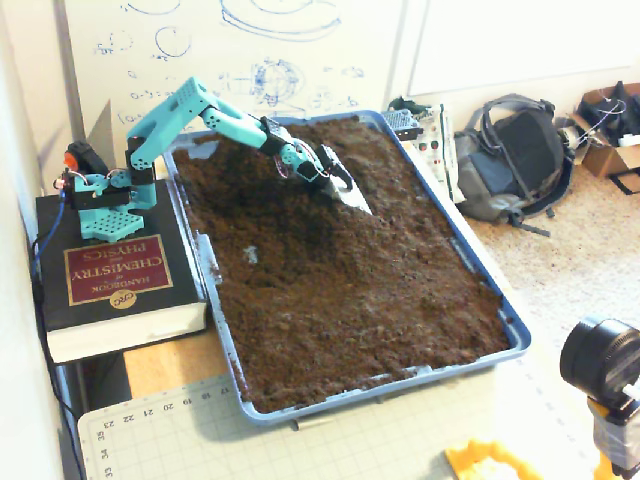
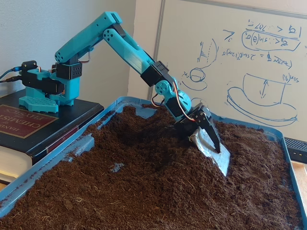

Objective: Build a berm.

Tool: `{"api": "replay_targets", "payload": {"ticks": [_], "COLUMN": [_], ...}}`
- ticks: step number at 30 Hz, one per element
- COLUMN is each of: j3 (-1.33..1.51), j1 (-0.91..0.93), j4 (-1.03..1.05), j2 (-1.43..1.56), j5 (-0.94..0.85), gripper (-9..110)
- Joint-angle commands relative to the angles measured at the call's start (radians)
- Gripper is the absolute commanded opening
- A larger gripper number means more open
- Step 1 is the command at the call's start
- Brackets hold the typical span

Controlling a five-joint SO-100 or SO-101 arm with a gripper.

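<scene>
The turquoise arm [image 2: 120,45] stood on a thick chemistry handbook [image 1: 115,280] at the side of a blue tray [image 1: 505,325] filled with dark brown soil [image 1: 340,290]. It reached out over the soil with its gripper [image 2: 216,143] pointing downward, and a flat metal blade [image 2: 216,152], like a small shovel, was at the gripper, its lower edge touching the soil. In both fixed views the black finger [image 2: 211,129] lay along the blade, but I could not tell if the fingers were apart or pressed together, because the blade and the soil hid them. The berm [image 2: 144,129] was a raised hump of crumbly soil in the part of the tray near the arm base, just beside the gripper, with sides sloping down to the flatter bed. In a fixed view a small light patch [image 1: 250,255] showed in the soil. A whiteboard [image 2: 249,52] with blue drawings stood behind the tray, and a backpack [image 1: 515,155] lay on the floor.
</scene>
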Motion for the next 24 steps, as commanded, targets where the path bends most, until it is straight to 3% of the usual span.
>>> {"api": "replay_targets", "payload": {"ticks": [1, 24], "j3": [0.055, 0.081], "j1": [0.009, -0.046], "j4": [0.078, 0.535], "j2": [0.106, 0.345], "j5": [0.005, 0.014], "gripper": [0, 0]}}
